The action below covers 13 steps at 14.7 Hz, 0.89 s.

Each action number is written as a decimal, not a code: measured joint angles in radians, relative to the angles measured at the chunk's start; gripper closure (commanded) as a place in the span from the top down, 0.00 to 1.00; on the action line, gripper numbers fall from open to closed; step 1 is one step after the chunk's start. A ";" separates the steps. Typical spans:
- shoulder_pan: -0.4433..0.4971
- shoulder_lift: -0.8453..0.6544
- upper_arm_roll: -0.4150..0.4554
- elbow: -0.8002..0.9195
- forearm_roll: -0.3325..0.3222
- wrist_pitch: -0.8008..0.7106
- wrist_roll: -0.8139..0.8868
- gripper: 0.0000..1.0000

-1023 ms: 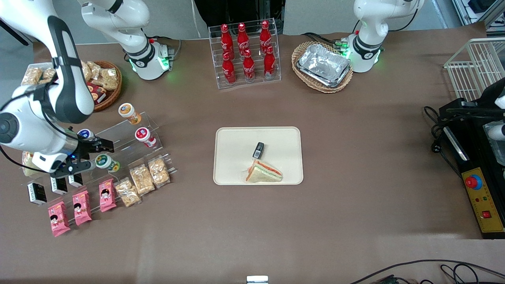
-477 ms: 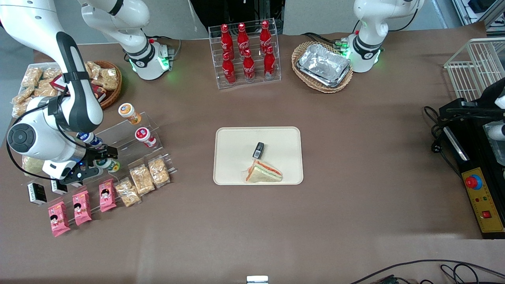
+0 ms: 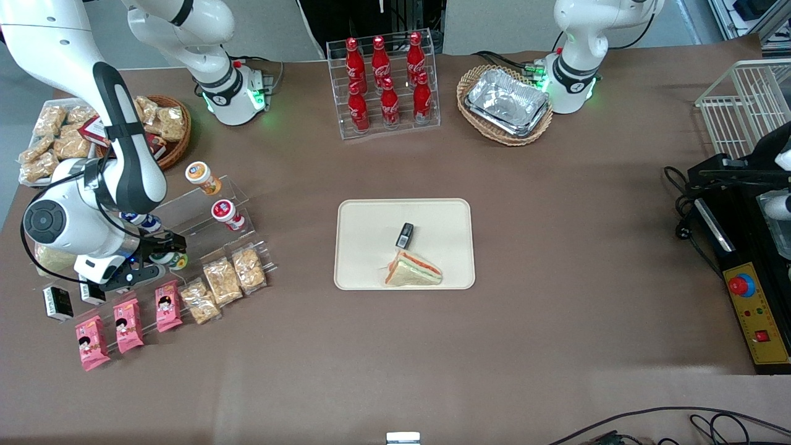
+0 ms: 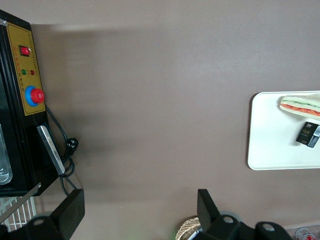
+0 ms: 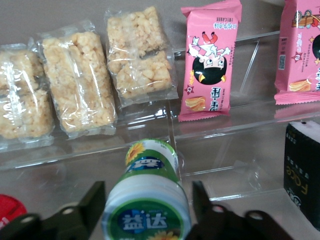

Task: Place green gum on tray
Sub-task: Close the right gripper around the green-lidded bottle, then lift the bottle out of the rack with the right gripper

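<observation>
Since a second ago the gripper has come down over the clear stand, and its spread fingers now flank the green gum lying on the stand's lower step, not yet pinching it. To do this well, I'd close squarely on the bottle's body just under the lid, lift straight up clear of the snack bags, then carry it to a bare patch of the tray, away from the sandwich.

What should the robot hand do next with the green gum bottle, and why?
Probably close its fingers. The gripper is open around the green gum, one finger on each side, and the bottle lies on the clear rack. Once gripped, the gum can be lifted and carried to the tray.
</observation>
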<state>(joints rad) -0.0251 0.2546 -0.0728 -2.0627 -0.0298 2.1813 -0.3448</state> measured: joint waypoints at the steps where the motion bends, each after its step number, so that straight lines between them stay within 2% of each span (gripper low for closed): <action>1: 0.000 -0.001 0.000 0.000 0.000 0.000 -0.002 0.50; 5: 0.000 -0.006 0.000 0.033 0.000 -0.057 -0.003 0.50; 13: 0.000 -0.084 0.004 0.261 0.001 -0.425 -0.004 0.51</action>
<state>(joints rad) -0.0251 0.1707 -0.0693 -1.8015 -0.0287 1.7562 -0.3487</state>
